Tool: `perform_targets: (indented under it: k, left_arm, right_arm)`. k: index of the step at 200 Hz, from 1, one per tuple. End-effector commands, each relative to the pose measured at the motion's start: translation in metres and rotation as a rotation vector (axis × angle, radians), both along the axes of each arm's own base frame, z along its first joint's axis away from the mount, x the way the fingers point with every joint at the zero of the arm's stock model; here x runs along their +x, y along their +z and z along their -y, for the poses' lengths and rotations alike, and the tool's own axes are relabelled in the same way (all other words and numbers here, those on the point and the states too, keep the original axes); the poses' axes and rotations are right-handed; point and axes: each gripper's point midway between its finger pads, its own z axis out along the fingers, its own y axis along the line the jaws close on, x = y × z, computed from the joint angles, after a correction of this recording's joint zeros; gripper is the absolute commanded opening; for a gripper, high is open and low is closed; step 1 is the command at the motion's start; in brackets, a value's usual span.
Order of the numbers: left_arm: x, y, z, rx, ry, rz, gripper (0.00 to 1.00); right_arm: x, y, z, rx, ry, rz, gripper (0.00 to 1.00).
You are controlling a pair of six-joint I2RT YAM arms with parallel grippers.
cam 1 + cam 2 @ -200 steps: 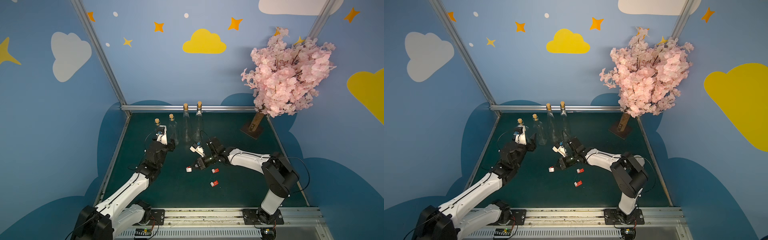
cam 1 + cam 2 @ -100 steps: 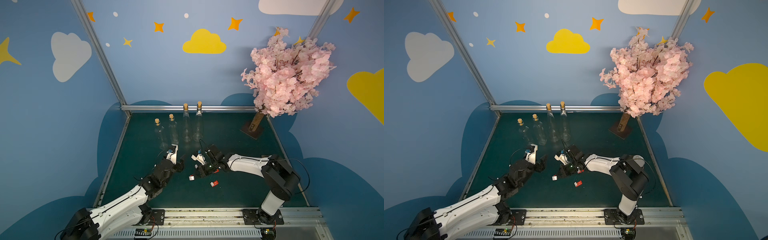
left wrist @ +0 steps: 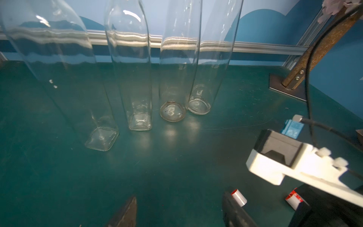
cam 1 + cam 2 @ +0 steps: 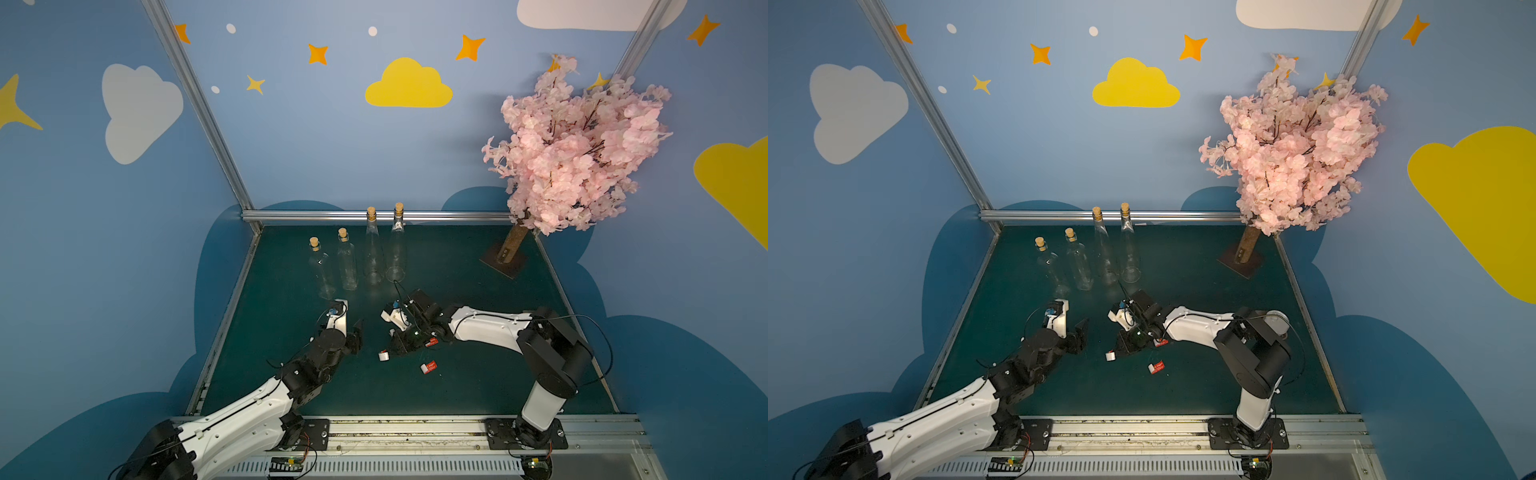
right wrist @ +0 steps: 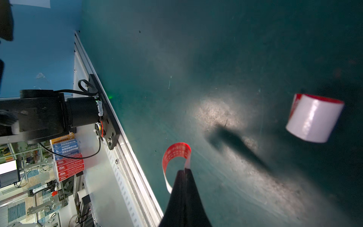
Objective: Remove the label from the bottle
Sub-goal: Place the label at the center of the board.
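My right gripper (image 5: 184,173) clamps shut on a curled red label (image 5: 176,152) above the table (image 5: 216,59), my left gripper (image 3: 179,200) hangs part open, empty, facing four bottles (image 3: 135,78).

Robot lab cell: painted sky walls (image 4: 332,145), aluminium frame (image 4: 200,108).

Flat table mat (image 4: 457,395): dark teal-green.
Four tall glass bottles (image 4: 373,257): colourless, tan corks.
Curled paper label strip (image 5: 176,154): red, white print, white back.
Rolled paper label (image 5: 312,119): white outside, red rim.
Artificial blossom tree (image 4: 573,149): pink petals, brown trunk.
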Motion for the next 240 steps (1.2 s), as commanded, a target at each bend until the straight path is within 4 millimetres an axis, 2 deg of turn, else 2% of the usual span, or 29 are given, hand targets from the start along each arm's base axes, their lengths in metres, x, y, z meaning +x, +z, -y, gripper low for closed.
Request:
perform_targets:
  k: [1,37,61,176,214,240]
  left_arm:
    - [-0.002,0.001,-0.012,-0.012,0.052,0.010,0.68]
    - [-0.007,0.002,-0.026,-0.010,0.084,0.032,0.69]
    - [-0.010,0.005,-0.028,-0.033,0.075,0.053,0.70]
    - [-0.007,0.003,-0.018,-0.025,0.042,0.035,0.71]
    - [-0.008,0.002,-0.018,-0.022,0.038,0.030,0.71]
    - [-0.010,0.002,-0.020,-0.020,0.040,0.032,0.71]
  right_arm:
    - [-0.002,-0.003,0.000,-0.056,0.016,0.017,0.00]
    - [-0.011,-0.014,-0.004,-0.122,0.052,0.014,0.00]
    - [-0.014,-0.021,-0.005,-0.172,0.067,0.018,0.00]
    - [-0.006,-0.040,0.010,-0.456,0.103,0.125,0.00]
    - [-0.001,-0.044,0.009,-0.499,0.098,0.152,0.09]
    - [-0.001,-0.047,0.011,-0.538,0.100,0.177,0.11]
